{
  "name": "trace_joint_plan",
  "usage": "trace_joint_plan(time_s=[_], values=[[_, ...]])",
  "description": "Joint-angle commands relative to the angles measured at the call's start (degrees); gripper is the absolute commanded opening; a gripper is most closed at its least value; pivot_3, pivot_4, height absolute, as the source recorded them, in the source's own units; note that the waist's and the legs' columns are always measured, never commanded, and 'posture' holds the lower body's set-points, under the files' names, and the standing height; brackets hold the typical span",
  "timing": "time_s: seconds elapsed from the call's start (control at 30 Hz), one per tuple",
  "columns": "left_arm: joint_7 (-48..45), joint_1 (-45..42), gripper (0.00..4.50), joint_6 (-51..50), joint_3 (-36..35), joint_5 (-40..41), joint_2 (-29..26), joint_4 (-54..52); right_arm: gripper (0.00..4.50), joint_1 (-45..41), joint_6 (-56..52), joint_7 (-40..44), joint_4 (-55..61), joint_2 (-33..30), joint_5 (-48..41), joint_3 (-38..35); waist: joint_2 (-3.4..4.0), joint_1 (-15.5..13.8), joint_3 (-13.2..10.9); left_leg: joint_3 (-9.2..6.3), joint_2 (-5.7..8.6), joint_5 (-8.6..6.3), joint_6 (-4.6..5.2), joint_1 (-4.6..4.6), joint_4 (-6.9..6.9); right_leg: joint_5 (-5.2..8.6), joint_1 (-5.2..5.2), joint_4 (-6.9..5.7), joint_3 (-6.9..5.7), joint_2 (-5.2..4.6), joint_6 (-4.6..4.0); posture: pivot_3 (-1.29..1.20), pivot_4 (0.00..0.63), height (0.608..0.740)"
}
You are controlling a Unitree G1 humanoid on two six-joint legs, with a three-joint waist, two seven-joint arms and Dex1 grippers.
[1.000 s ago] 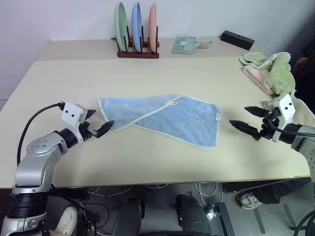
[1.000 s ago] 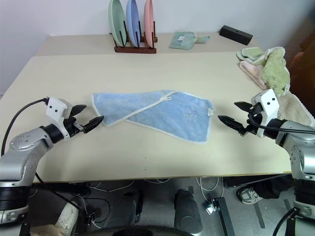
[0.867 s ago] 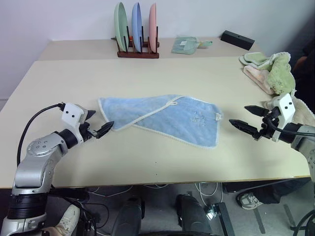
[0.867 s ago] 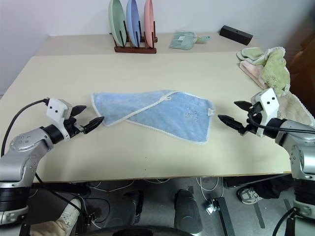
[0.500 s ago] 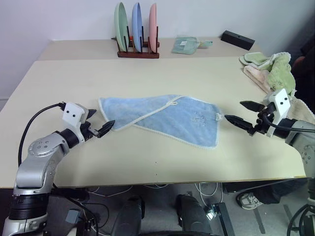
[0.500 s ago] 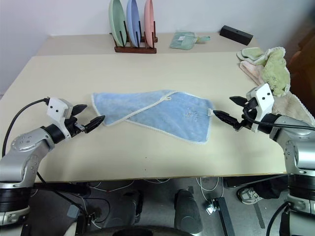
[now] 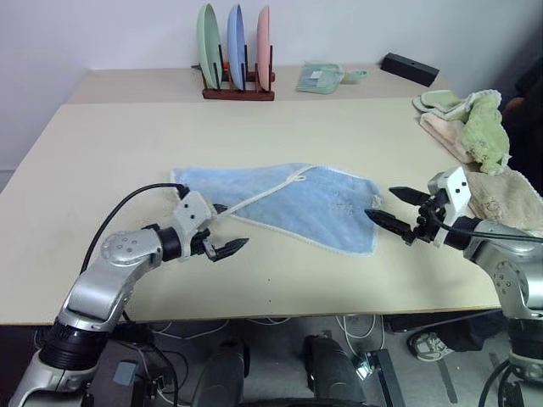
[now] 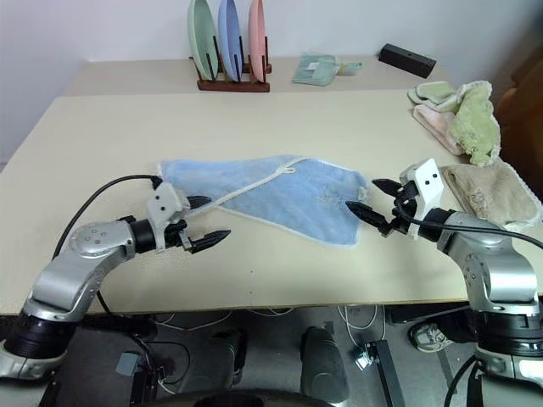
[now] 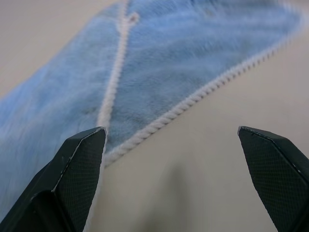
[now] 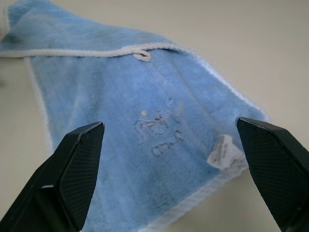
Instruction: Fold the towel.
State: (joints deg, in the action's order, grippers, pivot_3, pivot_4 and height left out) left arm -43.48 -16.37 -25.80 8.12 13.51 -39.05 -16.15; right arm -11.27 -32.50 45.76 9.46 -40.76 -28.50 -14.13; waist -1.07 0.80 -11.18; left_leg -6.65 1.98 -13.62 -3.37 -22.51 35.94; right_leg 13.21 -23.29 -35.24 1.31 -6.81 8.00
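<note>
One light blue towel (image 7: pixel 284 203) lies partly folded near the middle of the beige surface (image 7: pixel 339 136), a white tag (image 10: pixel 223 152) at its right corner and a white loop (image 10: pixel 142 56) on its piped edge. Two grippers flank it: the left gripper (image 7: pixel 222 239) just off its near edge, the right gripper (image 7: pixel 392 209) by the tagged corner, each with its two black fingers spread apart and holding nothing. At the far edge stand three plates (image 7: pixel 233 38) in one rack (image 7: pixel 237 91).
</note>
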Motion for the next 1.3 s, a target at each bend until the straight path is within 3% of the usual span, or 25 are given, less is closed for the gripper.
trace_joint_plan(time_s=[0.03, 0.33, 0.53, 0.57, 0.63, 0.83, 0.87, 1.03, 1.13, 1.3], values=[[2.28, -2.48, 4.50, 2.94, 0.40, -5.48, -0.45, 4.70, 4.43, 1.48, 0.19, -2.03, 3.88, 1.02, -0.81, -1.40, 0.00, 0.00, 0.00, 0.00, 0.00, 0.00, 0.00, 0.00, -0.01, 0.00, 0.00, 0.00, 0.00, 0.00, 0.00, 0.00, 0.150, 0.740], [2.41, -3.44, 4.50, 5.99, -0.29, -11.46, -3.71, 15.89, 4.43, 1.67, 1.41, -3.85, 3.83, 2.18, -0.51, -1.14, 0.01, 0.06, 0.01, -0.01, 0.00, -0.01, 0.01, 0.01, 0.00, 0.00, -0.01, -0.01, 0.00, 0.00, 0.02, 0.00, 0.150, 0.740], [3.70, -5.10, 4.50, 8.39, 0.46, -12.41, -1.45, 21.07, 4.43, 1.11, 1.98, -4.26, 4.70, 4.32, -0.28, 1.40, 0.07, 0.05, 0.06, -0.01, -0.01, -0.01, 0.01, 0.07, 0.00, 0.00, 0.03, -0.06, 0.00, 0.00, 0.02, 0.00, 0.150, 0.740], [4.05, -5.13, 3.98, 8.93, 0.65, -13.08, -1.38, 21.55, 4.50, 1.14, 2.01, -4.40, 4.86, 4.60, -0.24, 1.57, 0.07, 0.03, 0.06, -0.01, -0.01, 0.00, 0.01, 0.07, 0.01, 0.00, 0.04, -0.06, 0.00, 0.00, 0.02, 0.00, 0.150, 0.740], [5.69, -5.25, 3.34, 10.09, 0.37, -14.59, -1.25, 23.29, 4.50, 1.35, 2.02, -4.78, 5.31, 5.03, -0.20, 1.94, 0.07, 0.02, 0.06, -0.01, 0.00, 0.00, 0.01, 0.07, 0.02, 0.00, 0.05, -0.06, 0.00, 0.00, 0.02, 0.00, 0.150, 0.740], [7.96, -5.69, 0.32, 13.26, -1.55, -14.73, -0.33, 24.65, 4.50, 1.85, 2.19, -4.94, 5.95, 4.88, 0.13, 2.33, 0.08, 0.28, 0.07, -0.01, -0.01, 0.00, 0.01, 0.10, 0.00, 0.00, 0.03, -0.11, 0.00, 0.01, 0.03, 0.00, 0.150, 0.740], [7.92, -5.48, 0.05, 13.73, -1.90, -14.48, -0.41, 24.33, 4.50, 1.54, 2.32, -4.97, 5.66, 4.77, 0.35, 2.33, 0.08, 0.26, 0.07, -0.01, -0.01, 0.00, 0.01, 0.10, 0.01, 0.00, 0.03, -0.11, 0.00, 0.01, 0.03, 0.00, 0.150, 0.740], [4.50, -2.01, 0.05, 13.26, -7.22, -8.30, -1.17, 18.39, 4.50, -1.90, 4.14, -5.18, 1.21, 2.91, 4.62, 4.21, 0.09, 0.37, 0.06, 0.00, -0.01, -0.01, 0.01, 0.07, 0.00, -0.01, -0.03, -0.11, 0.01, 0.00, 0.02, 0.00, 0.150, 0.740], [-1.35, 2.15, 0.05, 8.72, -10.97, -2.37, -3.80, 13.00, 4.50, -8.41, 7.62, -6.31, -8.68, 0.10, 12.55, 8.35, 0.07, 0.46, 0.04, 0.00, -0.01, 0.00, 0.01, 0.04, 0.01, -0.01, -0.05, -0.11, 0.01, 0.00, 0.02, 0.00, 0.150, 0.740], [-5.50, 5.20, 0.05, 4.72, -11.54, -0.16, -7.12, 9.99, 4.50, -18.51, 11.20, -4.53, -21.14, 0.29, 15.79, 10.62, 0.17, 0.18, -0.01, 0.03, -0.02, 0.00, 0.01, 0.03, -0.04, 0.00, -0.07, -0.09, 0.01, 0.00, 0.00, 0.00, 0.150, 0.740]])
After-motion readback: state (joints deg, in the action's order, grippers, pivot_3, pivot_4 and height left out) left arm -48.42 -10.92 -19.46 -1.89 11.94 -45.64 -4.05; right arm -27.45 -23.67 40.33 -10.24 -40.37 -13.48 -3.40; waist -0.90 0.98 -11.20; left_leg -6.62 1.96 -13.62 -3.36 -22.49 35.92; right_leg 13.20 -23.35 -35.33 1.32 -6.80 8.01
